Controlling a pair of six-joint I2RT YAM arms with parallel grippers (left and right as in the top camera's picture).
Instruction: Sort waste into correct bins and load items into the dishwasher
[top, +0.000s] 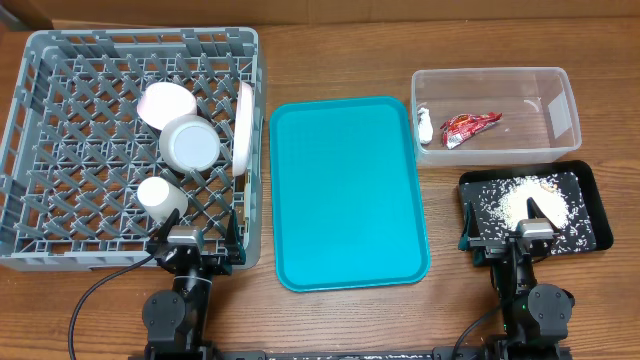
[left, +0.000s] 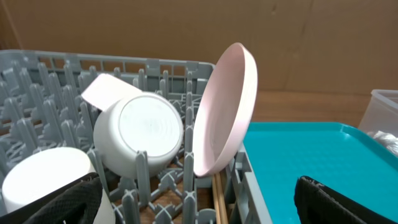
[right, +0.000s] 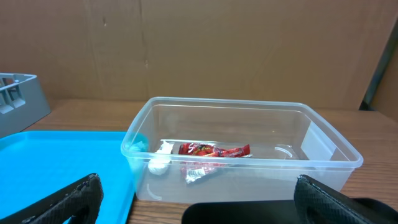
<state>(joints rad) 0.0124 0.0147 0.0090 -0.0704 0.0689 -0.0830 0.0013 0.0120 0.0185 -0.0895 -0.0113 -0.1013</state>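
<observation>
While L gripper (top: 197, 247) & R gripper (top: 535, 243) gape empty, plate (left: 227, 106) stands ahead of L.

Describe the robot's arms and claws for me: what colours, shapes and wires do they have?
The left arm and right arm are black with rounded joint housings and a silver-grey block near each wrist. Thin black cables loop off them. The left claw and right claw each have two black fingers with a rough, grainy surface.
</observation>
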